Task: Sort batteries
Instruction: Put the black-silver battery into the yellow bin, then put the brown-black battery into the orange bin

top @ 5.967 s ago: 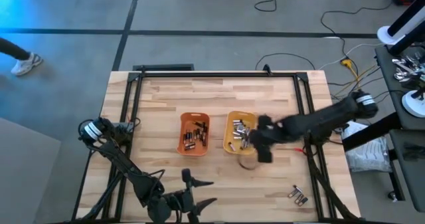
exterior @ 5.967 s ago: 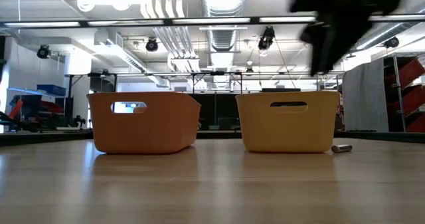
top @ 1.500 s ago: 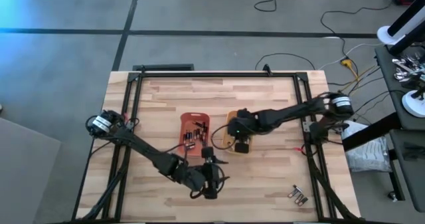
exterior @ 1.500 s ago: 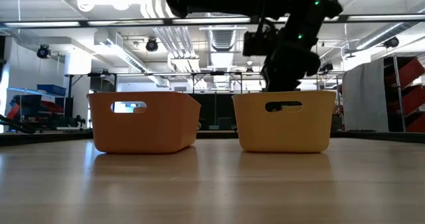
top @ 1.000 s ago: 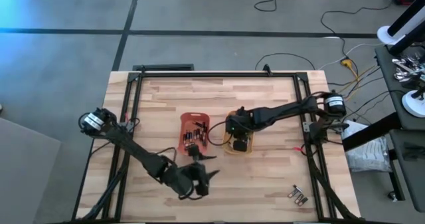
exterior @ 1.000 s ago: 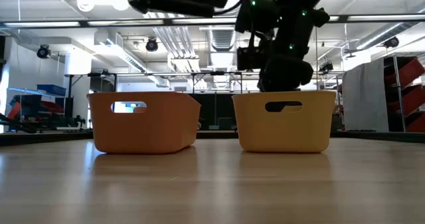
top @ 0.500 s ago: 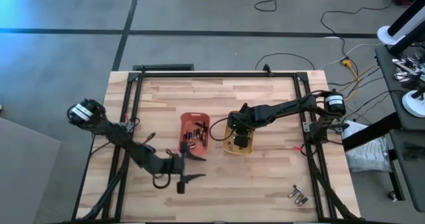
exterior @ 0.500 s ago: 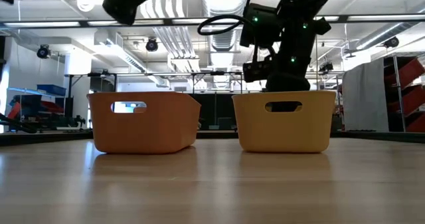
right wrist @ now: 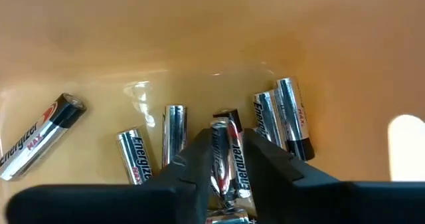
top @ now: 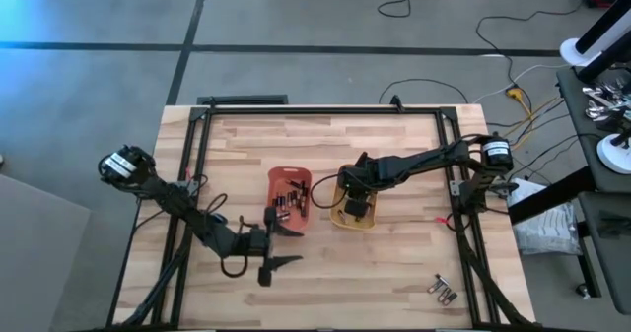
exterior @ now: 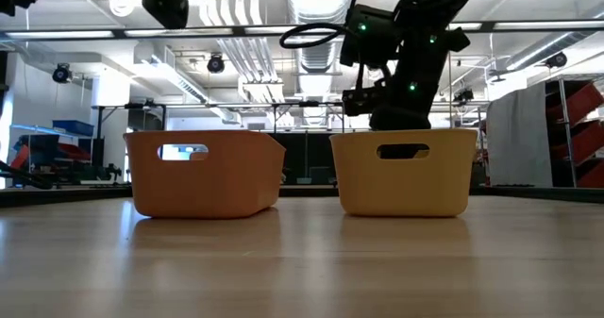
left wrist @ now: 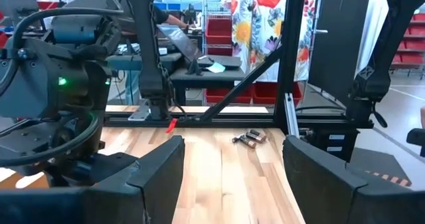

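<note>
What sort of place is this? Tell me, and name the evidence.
Probably a robotics lab inside a workshop or warehouse: exposed ceiling ducts and strip lights overhead, red storage bins on shelving behind, and a wooden table framed by black rails with cables trailing on the concrete floor.

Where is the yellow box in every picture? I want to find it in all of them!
High view: the yellow tray sits mid-table, just right of the orange tray, mostly under the right tool.
Low view: the yellow tray stands right of centre, the right arm dipping into it.
Left wrist view: not in it.
Right wrist view: its yellow floor fills the picture, batteries lying on it.
Shared landmark: the orange tray beside it.
</note>
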Robot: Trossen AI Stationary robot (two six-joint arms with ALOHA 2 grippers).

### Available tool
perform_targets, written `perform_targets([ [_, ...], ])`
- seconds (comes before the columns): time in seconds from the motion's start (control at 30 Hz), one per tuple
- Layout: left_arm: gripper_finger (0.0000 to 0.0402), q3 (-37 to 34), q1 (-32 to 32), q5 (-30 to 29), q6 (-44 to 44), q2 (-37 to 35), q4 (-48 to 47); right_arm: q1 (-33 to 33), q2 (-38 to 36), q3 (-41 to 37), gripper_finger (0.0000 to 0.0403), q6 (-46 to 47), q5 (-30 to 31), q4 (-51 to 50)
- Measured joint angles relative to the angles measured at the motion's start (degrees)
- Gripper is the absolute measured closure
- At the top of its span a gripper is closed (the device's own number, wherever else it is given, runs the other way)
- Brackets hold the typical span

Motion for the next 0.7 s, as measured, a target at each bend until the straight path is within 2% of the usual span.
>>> perform_targets([
  [0.13,0.0169,1.4,0.0,0.0,0.0,0.0,-2.4,0.0,-0.1,0.0,0.0291,1.1,0.0,-0.3],
  [0.33,0.0169,3.7,0.0,-0.1,1.9,0.0,-5.8,2.0,-3.6,3.5,0.026,3.8,1.3,-6.0],
  [0.53,0.0169,6.5,0.0,-6.2,2.8,0.0,-11.5,10.5,-10.7,5.8,0.0266,5.8,9.8,-9.6],
  [0.7,0.0169,9.4,0.1,-12.7,2.6,0.0,-15.0,19.8,-17.3,4.8,0.0275,12.8,11.2,-10.8],
])
